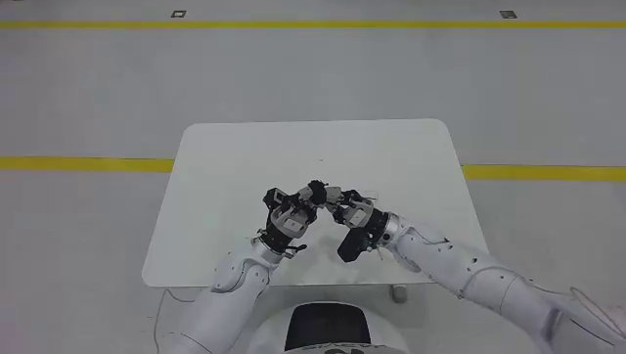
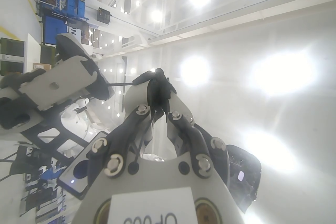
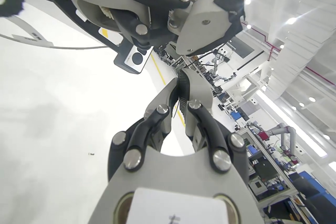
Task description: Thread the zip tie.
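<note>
Left wrist view: the zip tie (image 2: 120,83) is seen as a thin black strand stretched between the two grippers, held in the air above the surface (image 1: 245,158). One part is pinched between the pressed-together fingers (image 2: 136,96) of the left gripper (image 2: 157,78). Another is pinched by the right gripper (image 3: 181,76), whose fingers are likewise closed on it. In the top view the grippers are almost touching, over the near middle of the surface. Whether the tip has entered the head cannot be told.

The threading itself is judged to be the step in hand. To do it well, the tail should be left short and straight beyond the fingers so that it does not bend. The head should be held steady with its slot facing the tip. The two should be brought together slowly along the strand's own line, with both grips firm.
</note>
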Robot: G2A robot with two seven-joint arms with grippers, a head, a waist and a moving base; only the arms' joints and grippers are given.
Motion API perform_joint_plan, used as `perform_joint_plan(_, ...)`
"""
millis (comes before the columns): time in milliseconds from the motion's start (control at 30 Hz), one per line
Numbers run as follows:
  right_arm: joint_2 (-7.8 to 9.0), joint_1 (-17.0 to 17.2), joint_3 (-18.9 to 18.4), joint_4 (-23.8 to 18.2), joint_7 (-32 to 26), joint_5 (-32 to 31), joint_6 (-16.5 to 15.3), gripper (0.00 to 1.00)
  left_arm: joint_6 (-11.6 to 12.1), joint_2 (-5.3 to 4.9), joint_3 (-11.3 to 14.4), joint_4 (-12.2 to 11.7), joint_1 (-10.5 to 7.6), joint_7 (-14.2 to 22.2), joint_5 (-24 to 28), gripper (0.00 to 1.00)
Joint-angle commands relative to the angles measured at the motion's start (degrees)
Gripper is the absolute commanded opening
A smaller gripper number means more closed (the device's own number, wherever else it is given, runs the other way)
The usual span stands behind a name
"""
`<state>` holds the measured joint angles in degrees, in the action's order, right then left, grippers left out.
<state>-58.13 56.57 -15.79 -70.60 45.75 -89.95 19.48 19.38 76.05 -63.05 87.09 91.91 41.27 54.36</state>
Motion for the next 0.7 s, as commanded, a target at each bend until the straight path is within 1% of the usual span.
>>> perform_joint_plan(0,0.29,-0.2,0.2,-0.3,-0.2,0.0,0.0,0.00,-0.1,-0.05,0.0,0.0,-0.02,0.0,0.0,0.00)
perform_joint_plan(133,0.98,-0.4,0.4,-0.9,-0.3,0.0,0.0,0.00,-0.2,-0.15,0.1,0.1,-0.07,-0.1,0.0,0.00)
perform_joint_plan(267,1.76,-1.7,2.3,-1.2,-1.2,0.0,0.0,0.00,-0.6,-0.26,0.3,0.1,-0.21,-0.1,-0.1,0.00)
perform_joint_plan(500,2.94,-3.2,4.3,-2.3,-2.9,0.0,0.0,0.00,-1.1,-0.43,0.6,0.2,-0.33,-0.4,-0.1,0.00)
perform_joint_plan(600,3.40,-3.1,4.2,-2.8,-3.2,0.0,0.0,0.00,-1.0,-0.50,0.5,0.3,-0.44,-0.6,-0.1,0.00)
perform_joint_plan(667,3.67,-2.5,3.5,-3.1,-3.0,0.0,0.0,0.00,-0.8,-0.54,0.4,0.4,-0.48,-0.7,0.1,0.00)
